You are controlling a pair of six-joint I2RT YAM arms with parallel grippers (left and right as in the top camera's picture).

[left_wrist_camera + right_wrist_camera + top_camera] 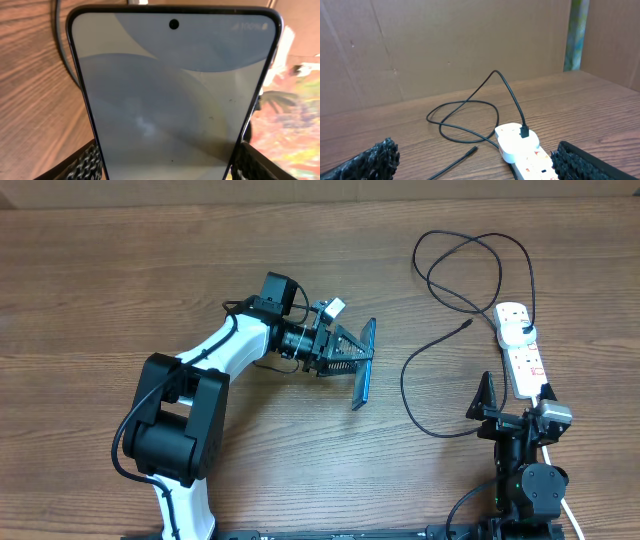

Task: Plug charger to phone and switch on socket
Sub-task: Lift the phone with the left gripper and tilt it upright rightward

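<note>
From overhead I see the phone (364, 370) edge-on only, so its screen is out of sight there. On the left wrist camera it fills the picture. Its near end runs off the bottom edge, the fingers (87, 162) of the left gripper (348, 358) show only as corners, and the small writing at the screen's top right is too faint to read.

The socket (525, 360) has its near end tucked behind the right gripper (517, 397), and its switches are too small to tell on from off. On the right wrist view, the bottom edge cuts off the socket and the charger (512, 140) cable.
</note>
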